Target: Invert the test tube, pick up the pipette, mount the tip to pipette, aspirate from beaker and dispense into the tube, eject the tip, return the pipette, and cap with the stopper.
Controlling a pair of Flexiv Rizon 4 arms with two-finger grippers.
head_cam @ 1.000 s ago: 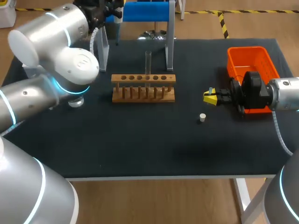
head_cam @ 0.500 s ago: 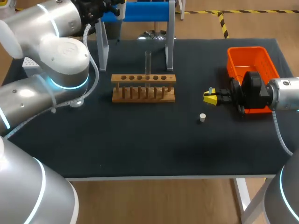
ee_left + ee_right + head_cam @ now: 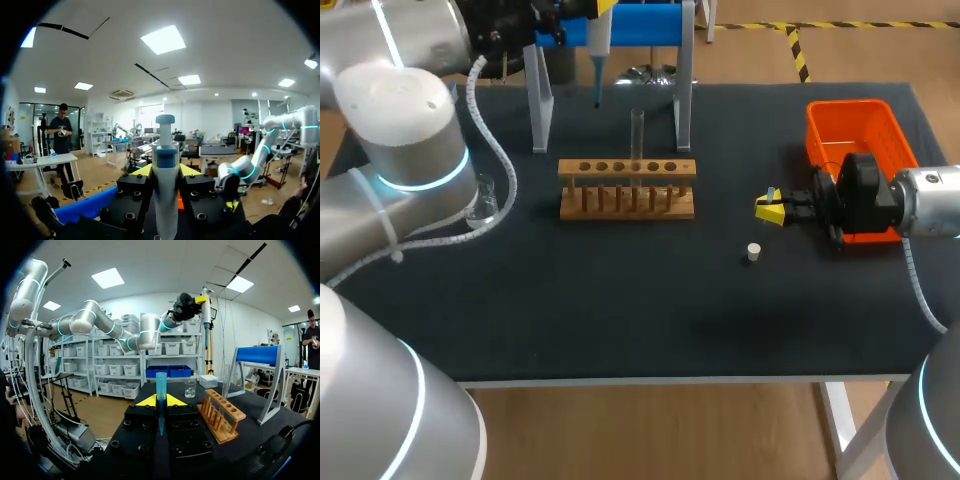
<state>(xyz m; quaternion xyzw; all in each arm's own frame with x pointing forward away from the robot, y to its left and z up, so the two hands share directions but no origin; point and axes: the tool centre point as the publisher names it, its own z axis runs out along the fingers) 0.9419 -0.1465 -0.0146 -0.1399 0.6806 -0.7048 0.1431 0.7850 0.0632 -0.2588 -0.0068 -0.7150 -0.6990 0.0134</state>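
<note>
The left gripper point(image 3: 165, 171) is clamped on the pipette point(image 3: 598, 45), held upright above the tabletop's point(image 3: 620, 300) far edge behind the wooden rack point(image 3: 627, 187) and its test tube point(image 3: 637, 130), while the right gripper point(image 3: 770, 209) pinches a blue tip point(image 3: 161, 385) beside the orange bin point(image 3: 850, 125).

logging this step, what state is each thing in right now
pipette, held up off the table by the left tool
pipette tip, gripped in the right tool, not mounted
test tube, upright in the rack, uncapped
stopper, lying loose on the table
beaker, upright on the table
left tool, shut on the pipette
right tool, shut on the pipette tip
</note>
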